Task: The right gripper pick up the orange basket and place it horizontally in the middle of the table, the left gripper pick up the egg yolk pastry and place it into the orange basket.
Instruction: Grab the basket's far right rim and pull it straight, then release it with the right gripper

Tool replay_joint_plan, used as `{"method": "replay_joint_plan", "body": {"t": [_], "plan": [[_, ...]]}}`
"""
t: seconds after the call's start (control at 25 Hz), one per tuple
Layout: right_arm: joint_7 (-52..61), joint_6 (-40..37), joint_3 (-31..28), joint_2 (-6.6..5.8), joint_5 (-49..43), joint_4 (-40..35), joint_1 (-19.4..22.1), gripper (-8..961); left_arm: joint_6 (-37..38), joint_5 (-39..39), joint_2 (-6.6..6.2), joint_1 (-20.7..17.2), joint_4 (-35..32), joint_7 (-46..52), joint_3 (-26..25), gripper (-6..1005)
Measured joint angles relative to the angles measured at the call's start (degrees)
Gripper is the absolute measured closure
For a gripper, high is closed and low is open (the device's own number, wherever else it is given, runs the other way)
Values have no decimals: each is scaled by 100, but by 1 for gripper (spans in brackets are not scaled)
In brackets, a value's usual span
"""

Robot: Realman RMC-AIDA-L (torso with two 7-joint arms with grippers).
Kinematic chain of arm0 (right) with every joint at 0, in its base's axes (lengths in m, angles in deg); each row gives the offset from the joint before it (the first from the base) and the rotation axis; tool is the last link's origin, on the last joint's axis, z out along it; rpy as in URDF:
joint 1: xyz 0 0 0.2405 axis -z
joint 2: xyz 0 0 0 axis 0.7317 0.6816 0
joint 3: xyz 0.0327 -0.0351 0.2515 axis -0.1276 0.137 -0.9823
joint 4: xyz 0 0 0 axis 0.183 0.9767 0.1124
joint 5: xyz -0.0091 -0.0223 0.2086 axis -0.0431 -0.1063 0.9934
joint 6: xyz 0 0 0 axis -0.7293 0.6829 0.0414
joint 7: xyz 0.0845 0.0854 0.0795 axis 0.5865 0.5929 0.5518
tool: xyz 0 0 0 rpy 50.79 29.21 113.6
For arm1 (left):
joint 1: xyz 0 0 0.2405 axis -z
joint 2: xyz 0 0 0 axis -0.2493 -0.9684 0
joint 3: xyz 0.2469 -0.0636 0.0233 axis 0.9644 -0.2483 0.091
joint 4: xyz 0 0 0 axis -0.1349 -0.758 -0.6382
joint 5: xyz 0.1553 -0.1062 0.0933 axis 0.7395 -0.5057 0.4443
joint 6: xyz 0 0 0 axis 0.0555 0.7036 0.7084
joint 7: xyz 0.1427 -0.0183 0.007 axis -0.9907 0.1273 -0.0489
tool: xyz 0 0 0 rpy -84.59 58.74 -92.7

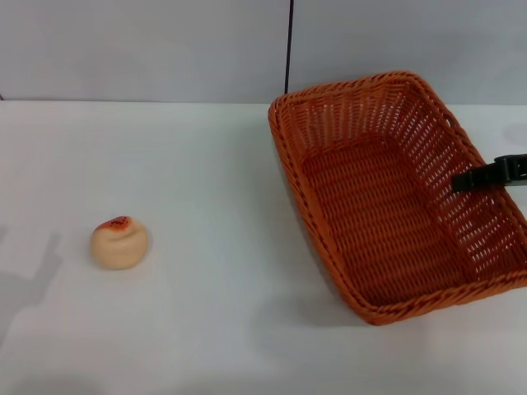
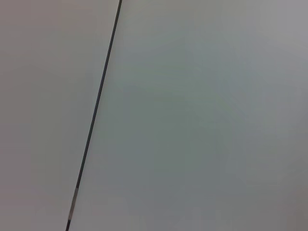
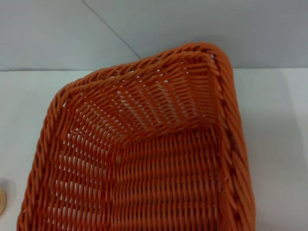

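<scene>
The orange basket (image 1: 387, 197) is on the right side of the table (image 1: 206, 164), its long side running away from me, with a soft shadow under its near left edge. My right gripper (image 1: 463, 181) reaches in from the right edge and is closing on the basket's right rim. The right wrist view looks down into the orange basket (image 3: 144, 159) from close by. The egg yolk pastry (image 1: 120, 242) sits alone at the near left of the table, and a sliver of the egg yolk pastry (image 3: 2, 202) shows beside the basket. My left gripper is out of view.
A grey wall with a dark vertical seam (image 1: 289, 45) stands behind the table. The left wrist view shows only that wall and its seam (image 2: 96, 110). An arm's shadow (image 1: 29, 280) lies on the table at the far left.
</scene>
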Motion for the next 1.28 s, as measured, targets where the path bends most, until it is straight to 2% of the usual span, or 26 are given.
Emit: {"method": "replay_joint_plan", "body": {"t": [0.24,0.36,0.72,0.88,1.12,1.2,1.28], "plan": [[-320,-75,0,78,-8,-75,3,614,101,-7,-6,-24,-45,17,0,191],[-620,-353,7,117,4,-318,-4,785,143,-12,-10,-56,-50,18,-10,191],[-2293,-1203,67,347,12,-1739,123,786,229,-22,-19,-194,-59,12,-42,190],[-3382,-1331,17,404,141,-1917,136,787,255,-24,-19,-227,-66,4,-47,190],[-5101,-1398,47,409,1094,-1677,291,787,349,-33,-18,-308,-68,-4,-44,191],[-5506,-1483,53,372,1262,-1565,282,788,423,-34,-17,-346,-69,-2,-43,191],[-5798,-1624,56,278,1303,-1367,182,788,499,-33,-18,-383,-69,-2,-44,191]]}}
